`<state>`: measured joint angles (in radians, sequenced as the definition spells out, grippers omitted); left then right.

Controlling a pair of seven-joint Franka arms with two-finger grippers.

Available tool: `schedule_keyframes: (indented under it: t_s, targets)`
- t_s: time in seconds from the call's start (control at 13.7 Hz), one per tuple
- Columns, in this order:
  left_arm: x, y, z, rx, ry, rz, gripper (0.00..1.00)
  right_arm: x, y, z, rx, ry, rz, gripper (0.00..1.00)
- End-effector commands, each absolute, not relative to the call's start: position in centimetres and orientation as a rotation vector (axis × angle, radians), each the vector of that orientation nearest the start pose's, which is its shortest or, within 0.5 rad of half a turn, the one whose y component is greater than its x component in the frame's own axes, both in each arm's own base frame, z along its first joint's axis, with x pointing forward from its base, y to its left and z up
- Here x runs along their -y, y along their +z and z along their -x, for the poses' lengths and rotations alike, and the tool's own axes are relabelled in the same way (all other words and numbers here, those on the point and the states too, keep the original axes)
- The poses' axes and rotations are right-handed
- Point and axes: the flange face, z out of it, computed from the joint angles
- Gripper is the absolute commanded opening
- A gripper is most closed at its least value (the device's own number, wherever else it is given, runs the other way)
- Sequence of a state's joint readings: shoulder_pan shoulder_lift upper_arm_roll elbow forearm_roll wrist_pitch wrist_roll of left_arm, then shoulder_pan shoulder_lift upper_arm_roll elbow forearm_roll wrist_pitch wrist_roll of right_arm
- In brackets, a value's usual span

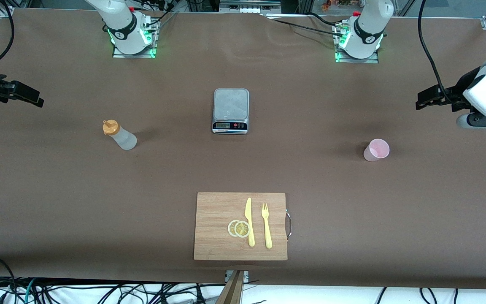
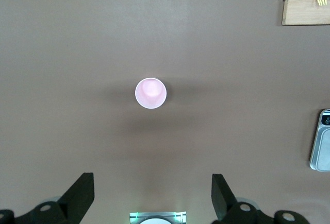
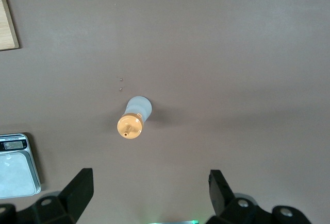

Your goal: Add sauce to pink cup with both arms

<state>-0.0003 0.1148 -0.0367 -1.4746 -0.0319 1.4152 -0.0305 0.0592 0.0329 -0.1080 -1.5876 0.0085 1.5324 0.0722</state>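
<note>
- Sauce bottle (image 1: 120,135) is stood upright toward the right arm's end of the table, well apart from the pink cup (image 1: 376,150) at the left arm's end, scale (image 1: 230,111) sat between them.
- Right gripper (image 3: 149,195) is hung over the bottle, jaws spread wide, nothing held.
- Left gripper (image 2: 153,197) is parked over the cup, same deal, wide and empty.
- Nothing's been picked up yet, so looks like the very start; a drop onto each item is probably needed next.
</note>
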Motion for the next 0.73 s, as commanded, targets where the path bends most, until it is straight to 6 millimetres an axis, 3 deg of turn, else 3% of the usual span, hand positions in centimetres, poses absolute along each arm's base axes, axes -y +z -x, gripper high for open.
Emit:
schedule_keyframes:
  t_s: [0.0,0.29,0.58,0.66]
  targets:
    - [2.1,59.0,-58.2,-0.002,0.283,3.143,1.00,2.4,59.8,-55.7,-0.186,0.146,3.113,1.00]
    - [1.4,58.1,-58.6,0.005,0.306,3.149,1.00,2.4,59.8,-55.7,-0.186,0.146,3.111,1.00]
    - [0.7,54.3,-60.3,0.019,0.388,3.129,1.00,2.4,59.8,-55.7,-0.184,0.146,3.111,1.00]
    - [-0.4,53.2,-60.8,0.045,0.398,3.130,1.00,2.4,59.8,-55.7,-0.186,0.146,3.111,1.00]
